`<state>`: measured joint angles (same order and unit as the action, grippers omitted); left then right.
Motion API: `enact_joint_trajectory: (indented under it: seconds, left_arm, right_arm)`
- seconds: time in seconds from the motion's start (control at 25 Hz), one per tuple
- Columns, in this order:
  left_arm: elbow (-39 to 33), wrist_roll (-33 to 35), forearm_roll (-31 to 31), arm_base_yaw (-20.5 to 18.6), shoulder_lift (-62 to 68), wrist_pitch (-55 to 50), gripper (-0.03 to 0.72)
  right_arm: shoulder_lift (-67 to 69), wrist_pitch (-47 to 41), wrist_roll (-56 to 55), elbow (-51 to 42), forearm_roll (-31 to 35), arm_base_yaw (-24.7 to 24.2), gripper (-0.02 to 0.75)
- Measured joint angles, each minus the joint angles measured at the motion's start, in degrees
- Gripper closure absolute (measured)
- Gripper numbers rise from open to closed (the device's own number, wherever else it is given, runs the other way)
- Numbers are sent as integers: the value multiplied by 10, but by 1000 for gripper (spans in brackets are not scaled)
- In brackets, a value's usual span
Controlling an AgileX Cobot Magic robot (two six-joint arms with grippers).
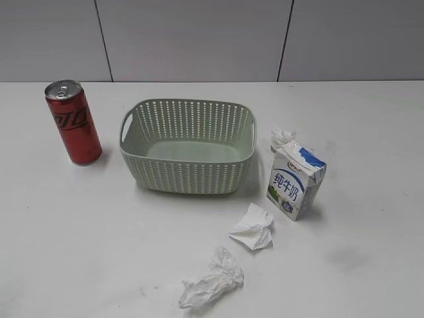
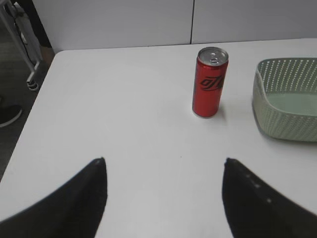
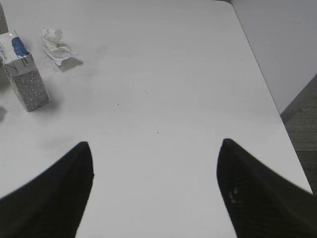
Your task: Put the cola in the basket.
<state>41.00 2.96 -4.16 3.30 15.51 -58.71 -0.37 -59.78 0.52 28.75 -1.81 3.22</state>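
The cola, a tall slim red can with black script and a silver top, stands upright on the white table left of the basket. The basket is pale sage green, perforated and empty. In the left wrist view the cola stands ahead and a little right, with the basket at the right edge. My left gripper is open and empty, well short of the can. My right gripper is open and empty over bare table. Neither gripper shows in the exterior view.
A blue-and-white milk carton stands right of the basket, also in the right wrist view. Crumpled white tissues lie behind the carton, in front of the basket and near the front edge. The table's left edge is near.
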Motion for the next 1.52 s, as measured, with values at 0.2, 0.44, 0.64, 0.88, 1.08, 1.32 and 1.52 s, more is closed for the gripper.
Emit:
enact_joint_trajectory:
  seconds: [0.2, 0.44, 0.64, 0.88, 1.08, 1.32, 1.52]
  left_arm:
    - [46, 0, 0, 0, 96, 1, 136]
    - [105, 4, 2, 0, 232, 2, 131]
    - [160, 5, -3, 0, 339, 3, 66]
    - [246, 38, -56, 6, 492, -2, 52]
    - [326, 45, -32, 48, 611, -27, 52]
    - [409, 45, 3, 105, 738, -30, 52]
    - [472, 46, 17, 116, 823, -28, 52]
  right_arm:
    - [0, 0, 0, 0, 0, 0, 150]
    - [0, 0, 0, 0, 0, 0, 150]
    - [0, 0, 0, 0, 0, 0, 150]
    - [0, 0, 0, 0, 0, 0, 150]
    - [0, 0, 0, 0, 0, 0, 150]
    - [0, 0, 0, 0, 0, 0, 150]
    - [0, 0, 0, 0, 0, 0, 150]
